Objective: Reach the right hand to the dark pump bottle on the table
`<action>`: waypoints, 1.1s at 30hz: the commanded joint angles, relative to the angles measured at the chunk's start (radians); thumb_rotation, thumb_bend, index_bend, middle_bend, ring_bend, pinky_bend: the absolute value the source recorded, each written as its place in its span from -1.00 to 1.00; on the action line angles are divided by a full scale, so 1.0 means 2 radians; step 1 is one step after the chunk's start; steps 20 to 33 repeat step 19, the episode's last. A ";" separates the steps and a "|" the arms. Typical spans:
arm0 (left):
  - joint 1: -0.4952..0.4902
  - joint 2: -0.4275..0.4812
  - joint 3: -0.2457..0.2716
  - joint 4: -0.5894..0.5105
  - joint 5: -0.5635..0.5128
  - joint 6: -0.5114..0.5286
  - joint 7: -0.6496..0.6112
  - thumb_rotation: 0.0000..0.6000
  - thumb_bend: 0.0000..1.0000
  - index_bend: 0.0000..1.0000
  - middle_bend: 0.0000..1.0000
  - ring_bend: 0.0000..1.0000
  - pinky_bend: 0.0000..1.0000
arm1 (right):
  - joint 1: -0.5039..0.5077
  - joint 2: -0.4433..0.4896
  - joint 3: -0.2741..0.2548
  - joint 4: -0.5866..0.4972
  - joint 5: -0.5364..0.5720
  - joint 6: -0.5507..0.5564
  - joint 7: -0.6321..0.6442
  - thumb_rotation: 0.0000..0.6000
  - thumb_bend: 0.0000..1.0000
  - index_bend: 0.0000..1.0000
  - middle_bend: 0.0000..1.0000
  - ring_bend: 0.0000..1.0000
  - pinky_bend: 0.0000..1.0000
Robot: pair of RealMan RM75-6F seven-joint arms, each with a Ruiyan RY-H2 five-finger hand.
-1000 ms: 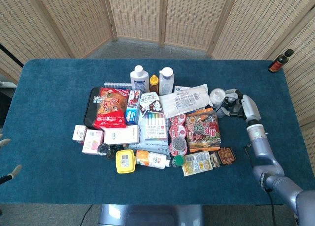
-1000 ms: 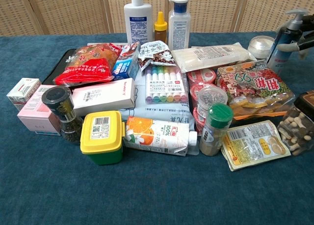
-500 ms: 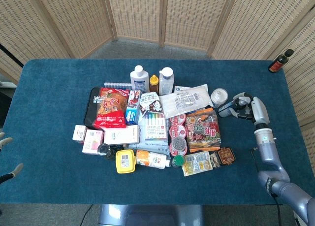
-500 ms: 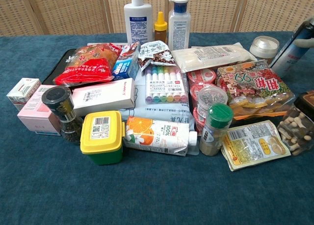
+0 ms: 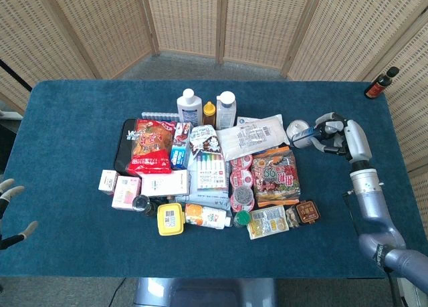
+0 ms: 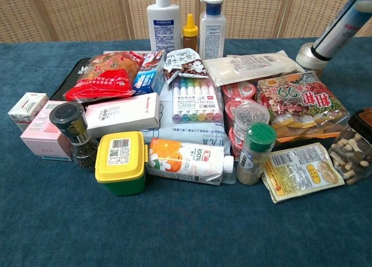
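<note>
The dark pump bottle (image 5: 309, 135) is off the table and lies tilted in my right hand (image 5: 336, 131), which grips its upper end at the table's right side. Its base points left, toward the white jar (image 5: 295, 129). In the chest view the bottle (image 6: 339, 31) slants across the upper right corner above the jar (image 6: 309, 53), and the hand itself is almost out of the frame. My left hand (image 5: 9, 210) hovers off the table's near left edge with its fingers apart and nothing in them.
A dense pile of goods covers the table's middle: a red snack bag (image 5: 151, 145), a marker set (image 5: 210, 170), a yellow-lidded tub (image 5: 170, 219), a bean packet (image 5: 275, 174), white bottles (image 5: 189, 106). A small dark bottle (image 5: 380, 83) stands at the far right corner.
My right hand has lifted the pump bottle from beside the white jar, tipped it over toward horizontal and carried it up and to the right. My left hand barely shifted.
</note>
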 commanded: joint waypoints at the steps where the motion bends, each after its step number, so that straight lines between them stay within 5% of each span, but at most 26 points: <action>1: 0.000 -0.001 0.000 0.001 0.002 0.001 -0.001 0.89 -0.63 -0.49 -0.61 -0.72 -1.00 | -0.002 0.037 0.019 -0.052 0.005 0.015 -0.025 1.00 -0.35 -0.10 0.84 1.00 0.54; 13: -0.003 -0.008 0.000 0.009 0.005 0.000 -0.006 0.90 -0.64 -0.49 -0.61 -0.72 -1.00 | -0.011 0.096 0.042 -0.152 0.013 0.039 -0.047 1.00 -0.35 -0.09 0.84 1.00 0.54; 33: -0.004 -0.011 0.001 0.014 0.007 -0.001 -0.009 0.90 -0.64 -0.49 -0.60 -0.72 -1.00 | -0.015 0.102 0.037 -0.169 0.011 0.045 -0.055 1.00 -0.35 -0.09 0.84 1.00 0.54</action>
